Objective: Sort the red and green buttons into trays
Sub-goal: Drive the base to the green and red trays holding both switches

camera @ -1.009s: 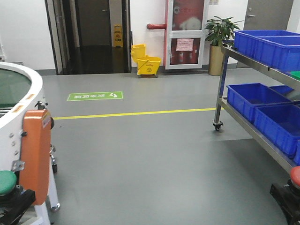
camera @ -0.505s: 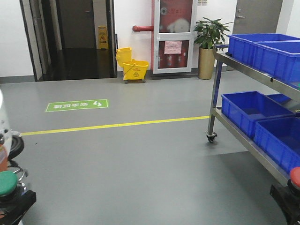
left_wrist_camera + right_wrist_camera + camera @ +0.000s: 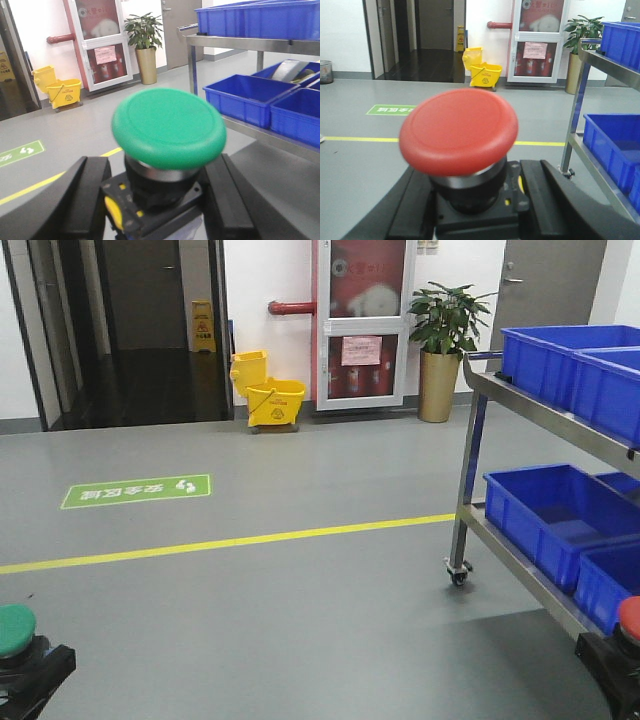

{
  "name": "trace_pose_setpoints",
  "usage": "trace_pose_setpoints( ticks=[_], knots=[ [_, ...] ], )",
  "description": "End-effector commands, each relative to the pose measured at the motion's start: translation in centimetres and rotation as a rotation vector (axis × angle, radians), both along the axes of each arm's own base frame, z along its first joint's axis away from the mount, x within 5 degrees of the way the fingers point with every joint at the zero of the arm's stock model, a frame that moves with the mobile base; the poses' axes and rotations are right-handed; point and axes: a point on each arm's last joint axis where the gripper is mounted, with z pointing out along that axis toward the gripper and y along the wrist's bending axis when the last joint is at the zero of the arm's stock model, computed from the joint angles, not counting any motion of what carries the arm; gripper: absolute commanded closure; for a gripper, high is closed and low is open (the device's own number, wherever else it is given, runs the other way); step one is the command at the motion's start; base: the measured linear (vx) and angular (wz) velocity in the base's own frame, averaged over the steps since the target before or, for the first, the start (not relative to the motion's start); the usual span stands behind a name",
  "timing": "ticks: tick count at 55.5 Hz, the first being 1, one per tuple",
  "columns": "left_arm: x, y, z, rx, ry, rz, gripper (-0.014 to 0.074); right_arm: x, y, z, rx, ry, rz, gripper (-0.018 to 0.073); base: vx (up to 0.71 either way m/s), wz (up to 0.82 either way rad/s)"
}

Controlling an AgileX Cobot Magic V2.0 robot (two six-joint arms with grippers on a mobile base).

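The green button (image 3: 169, 127), a round green cap on a dark blocky base, fills the left wrist view, and my left gripper (image 3: 157, 200) is shut on its base. In the front view it sits at the bottom left corner (image 3: 15, 628). The red button (image 3: 459, 130) has the same build, and my right gripper (image 3: 475, 202) is shut on its base. From the front, this red cap shows at the bottom right edge (image 3: 630, 618). Both grippers hang above the grey floor. The trays are out of view.
A steel wheeled cart (image 3: 470, 490) with deep blue crates (image 3: 555, 510) on two shelves stands at the right. Far back are a yellow mop bucket (image 3: 270, 395), a potted plant (image 3: 440, 340) and a dark doorway. A yellow line (image 3: 230, 538) crosses the floor.
The front view has swung: the white round machine with the orange panel has slid out at the left. The far wall and floor sign have shifted left. Both buttons stay held.
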Motion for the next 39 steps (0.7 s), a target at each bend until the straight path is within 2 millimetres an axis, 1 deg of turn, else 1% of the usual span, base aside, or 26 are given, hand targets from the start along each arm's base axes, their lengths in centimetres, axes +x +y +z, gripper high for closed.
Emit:
trace_pose_setpoints(
  ticks=[1, 10, 18, 39],
  knots=[
    [0.13, -0.24, 1.71, -0.061, -0.090, -0.023, 0.0593, 0.19, 0.13, 1.95, 0.014, -0.121, 0.019, 0.0567, 0.63, -0.09],
    [0.13, -0.24, 1.71, -0.061, -0.090, -0.023, 0.0593, 0.19, 0.14, 1.98, 0.015, -0.125, 0.020, 0.0567, 0.62, -0.16],
    [0.13, -0.24, 1.71, -0.061, -0.090, -0.023, 0.0593, 0.19, 0.14, 1.98, 0.015, -0.125, 0.020, 0.0567, 0.61, -0.33],
    [0.13, -0.24, 1.71, -0.061, -0.090, -0.023, 0.0593, 0.19, 0.14, 1.98, 0.015, -0.125, 0.020, 0.0567, 0.58, -0.56]
  ],
)
